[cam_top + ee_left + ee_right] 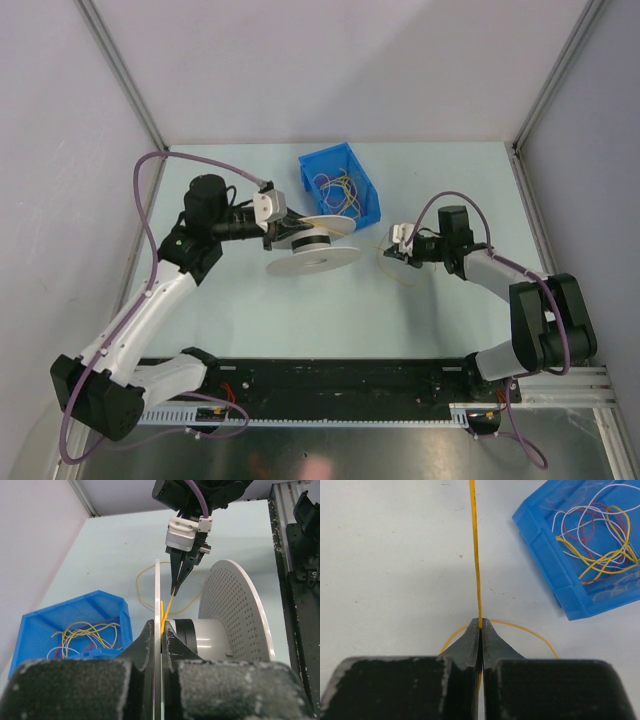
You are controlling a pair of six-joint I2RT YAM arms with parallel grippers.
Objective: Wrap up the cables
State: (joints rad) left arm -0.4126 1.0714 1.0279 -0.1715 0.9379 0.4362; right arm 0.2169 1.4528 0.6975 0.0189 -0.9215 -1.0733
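Two grippers, one spool, one bin and one stretched cable can be counted. The left gripper (160, 630) is clamped on the rim of the thin near flange of a white plastic spool (235, 605), which has two round flanges and a grey-and-black hub. The far flange is perforated. The right gripper (480, 625) has its fingers pressed together on a single thin orange-yellow cable (475, 555). This cable runs taut from the fingertips to those of the left gripper at the near flange. One loose loop of the same colour lies on the pale table (250, 310) beneath that gripper. Near the spool stands one open blue plastic bin (540, 545), which holds a tangle of thin cables (600, 560) in yellow, white and red. These strands overlap too much to count, and the right wrist view cuts off part of the bin.
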